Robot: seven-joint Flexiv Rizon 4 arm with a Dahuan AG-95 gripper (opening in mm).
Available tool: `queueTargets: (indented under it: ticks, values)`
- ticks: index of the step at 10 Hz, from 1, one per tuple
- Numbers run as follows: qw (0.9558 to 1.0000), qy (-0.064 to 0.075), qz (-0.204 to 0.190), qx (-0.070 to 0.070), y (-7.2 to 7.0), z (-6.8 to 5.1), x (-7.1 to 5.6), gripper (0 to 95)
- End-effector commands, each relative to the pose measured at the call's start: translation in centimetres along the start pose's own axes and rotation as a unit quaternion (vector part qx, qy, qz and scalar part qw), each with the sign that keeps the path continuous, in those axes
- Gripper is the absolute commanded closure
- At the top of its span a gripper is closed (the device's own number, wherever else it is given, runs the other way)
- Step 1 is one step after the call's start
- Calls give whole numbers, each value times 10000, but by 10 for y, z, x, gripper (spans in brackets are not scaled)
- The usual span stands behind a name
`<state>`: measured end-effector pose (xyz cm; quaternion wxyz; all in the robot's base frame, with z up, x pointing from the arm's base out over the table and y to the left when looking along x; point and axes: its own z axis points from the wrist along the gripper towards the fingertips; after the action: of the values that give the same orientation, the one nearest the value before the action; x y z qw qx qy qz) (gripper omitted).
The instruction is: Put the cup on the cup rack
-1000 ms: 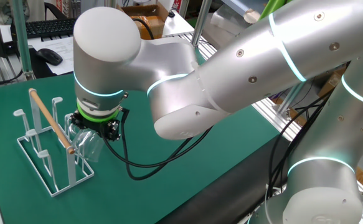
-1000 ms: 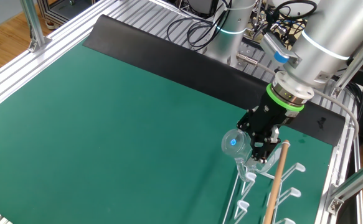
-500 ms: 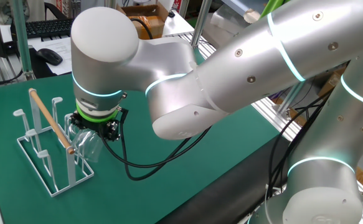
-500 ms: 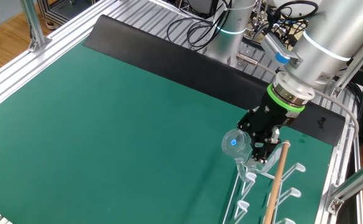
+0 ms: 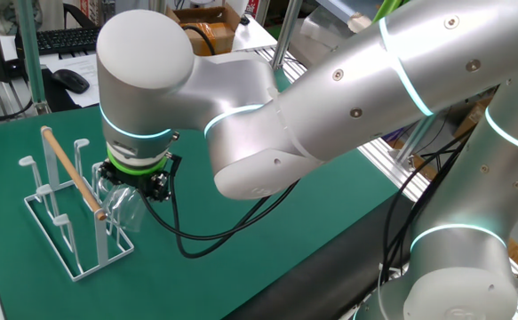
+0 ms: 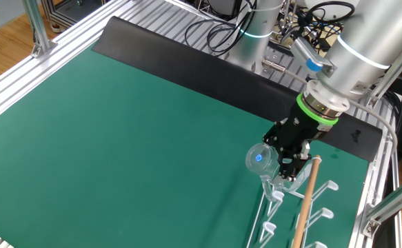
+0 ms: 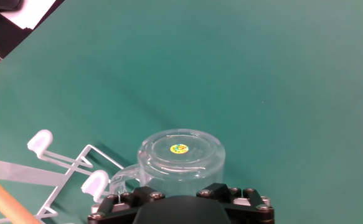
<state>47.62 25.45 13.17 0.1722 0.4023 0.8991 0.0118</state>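
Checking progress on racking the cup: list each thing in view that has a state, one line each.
cup: tipped over with its base pointing away from the rack, held at the rack's corner.
gripper: jaws closed around the cup, pointing steeply down.
cup rack: upright on the green mat, the pegs in view bare, wooden rod across the top.

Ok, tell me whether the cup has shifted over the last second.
No. The cup sits at the same spot beside the cup rack in both fixed views.

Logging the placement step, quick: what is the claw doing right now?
Claw: closed on the cup, held tilted at a corner peg of the cup rack.
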Motion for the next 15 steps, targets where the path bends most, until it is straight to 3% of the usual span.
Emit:
queueTargets:
  ticks: [1,5,6,11,12,15]
  values:
    - [10000,5,3,-10,0,0,1,570]
    - [10000,3,0,-11,0,0,1,570]
    - [10000,5,0,-12,0,0,1,380]
    - [10000,8,1,-5,1,0,1,380]
    - [10000,8,7,-5,1,0,1,190]
    - [10000,10,14,-5,1,0,1,190]
